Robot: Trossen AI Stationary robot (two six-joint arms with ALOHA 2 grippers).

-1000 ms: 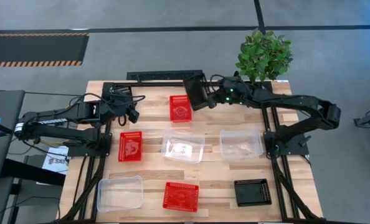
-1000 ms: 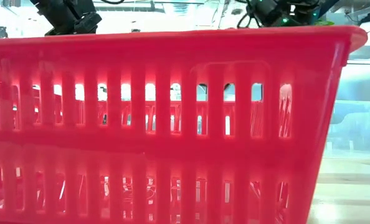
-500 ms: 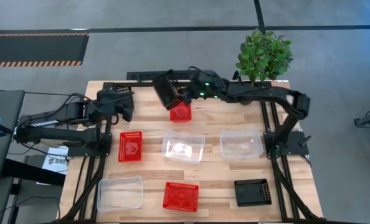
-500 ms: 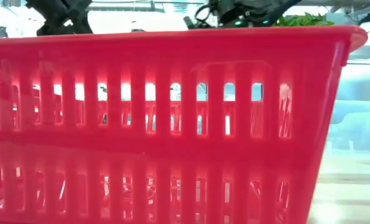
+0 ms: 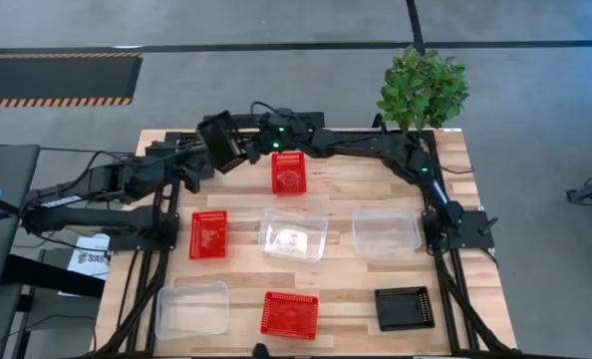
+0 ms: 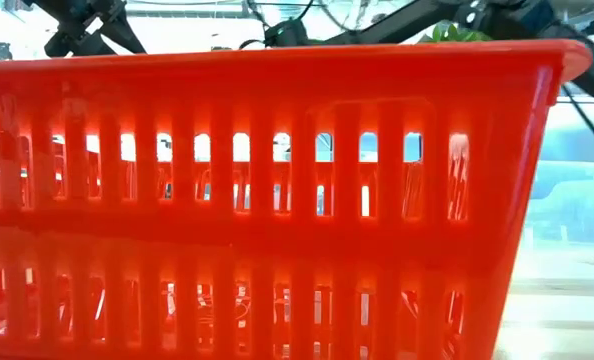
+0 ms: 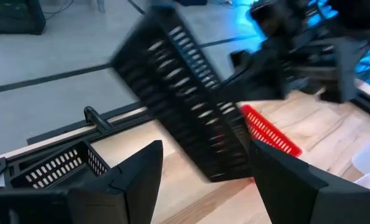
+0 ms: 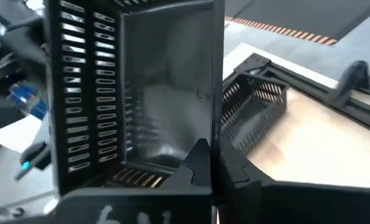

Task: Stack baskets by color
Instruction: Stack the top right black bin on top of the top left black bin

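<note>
My right gripper (image 5: pixel 242 149) reaches across the far edge to the table's far left and is shut on a black perforated basket (image 5: pixel 219 143), which hangs tilted in the air. A second black basket (image 7: pixel 53 165) stands on the far left corner, just beyond the held one (image 8: pixel 141 93). My left gripper (image 7: pixel 207 186) is open a little short of the held basket, with nothing between its fingers. Three red baskets (image 5: pixel 288 173) (image 5: pixel 208 234) (image 5: pixel 289 314), three clear ones (image 5: pixel 294 234) (image 5: pixel 386 229) (image 5: pixel 191 309) and another black one (image 5: pixel 405 307) rest on their bottoms on the table. My right gripper pinches one wall of the black basket at its rim (image 8: pixel 215 134), one finger (image 8: pixel 197 160) inside the basket and the other outside. The basket is lifted clear of the table and tipped on its side, its open mouth turned back toward my wrist.
A potted green plant (image 5: pixel 422 90) stands at the far right corner. The near red basket (image 6: pixel 277 200) fills the low view. Bare wood lies between the rows of baskets and at the table's far right.
My right gripper has swept along the far edge toward the table's left, past the far red basket, carrying the black basket clear of the table. My left gripper has drawn back a little toward the table's left edge, still open.
</note>
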